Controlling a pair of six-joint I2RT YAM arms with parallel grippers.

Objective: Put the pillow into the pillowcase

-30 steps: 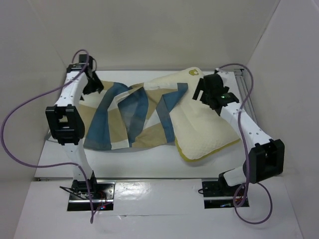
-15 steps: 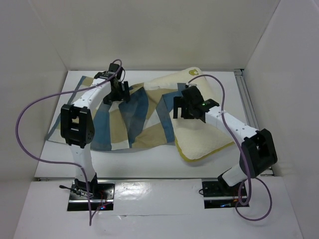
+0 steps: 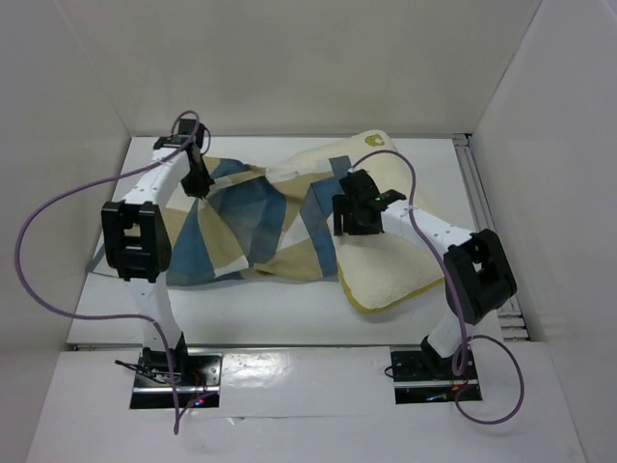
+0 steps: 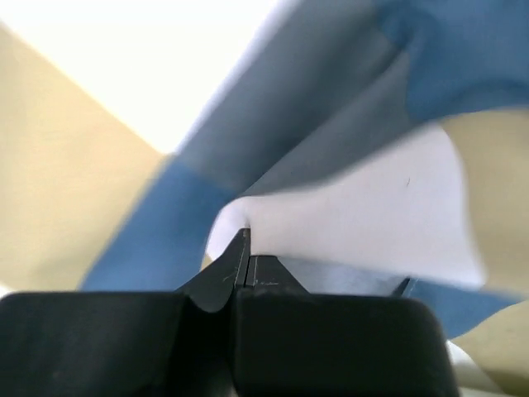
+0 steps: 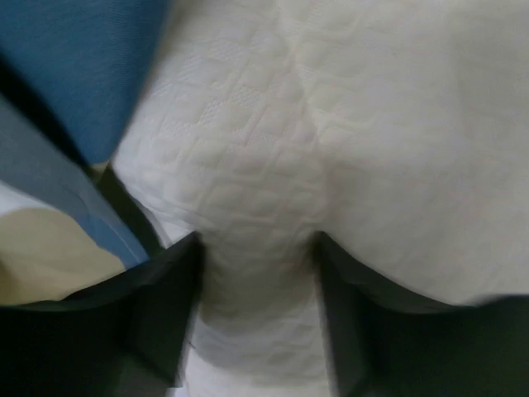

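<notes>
The blue, tan and cream checked pillowcase lies crumpled across the left and middle of the table. The cream pillow with its yellow edge lies at the right, its left end under the case's edge. My left gripper is at the case's upper left part. In the left wrist view it is shut, with pillowcase fabric gathered at its tips. My right gripper presses down on the pillow's left part. Its jaws stand wide, a bulge of quilted pillow between them, the pillowcase just left.
White walls close in the white table on three sides. A metal rail runs along its right edge. Purple cables loop from both arms, the left cable hanging out past the table's left side.
My left gripper moved left from the pillowcase's upper middle and shut on the fabric, dragging it. My right gripper shifted slightly left on the pillow and its jaws narrowed a little.
</notes>
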